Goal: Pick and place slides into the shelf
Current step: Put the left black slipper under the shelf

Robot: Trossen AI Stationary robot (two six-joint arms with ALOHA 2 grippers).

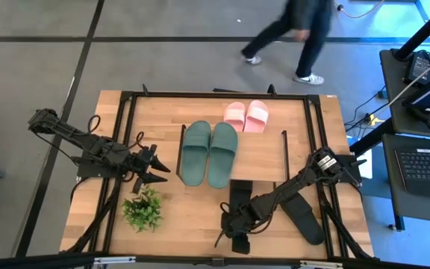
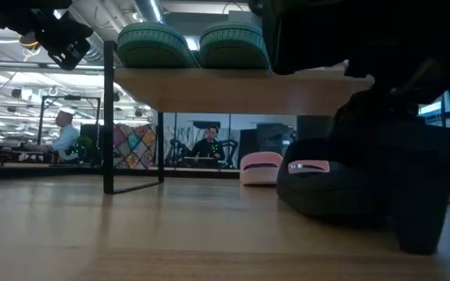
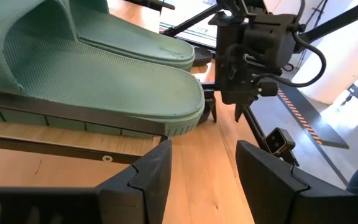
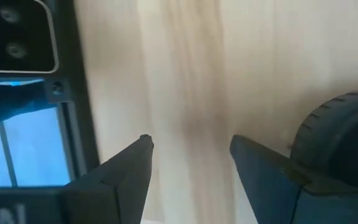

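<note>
At the desk's (image 1: 192, 224) left side, your left end effector (image 1: 157, 166) hangs just beside the shelf's (image 1: 267, 153) left end, fingers (image 3: 143, 180) spread with nothing between them. Just in front of it stands a small potted plant (image 1: 142, 209).

On the shelf's top board you have the green slides (image 1: 209, 153), paired side by side, heels toward the front edge. Behind them and a little right, the pink slides (image 1: 245, 116) lie near the back edge of the board in the overhead view; in the low view they appear low, beyond the shelf (image 2: 241, 90), so you cannot settle their level.

Right of centre, the black slides lie apart on the desk in front of the shelf: one black slide (image 1: 240, 196) under your right arm, the other (image 1: 304, 217) angled toward the right front corner. Your right end effector (image 1: 234, 230) sits low near the desk's front edge, fingers (image 4: 126, 171) spread over bare wood, the rounded end of a black slide (image 4: 340, 134) just beside one finger, not pinched.

Beyond the desk, a person (image 1: 293, 37) walks across the floor.
</note>
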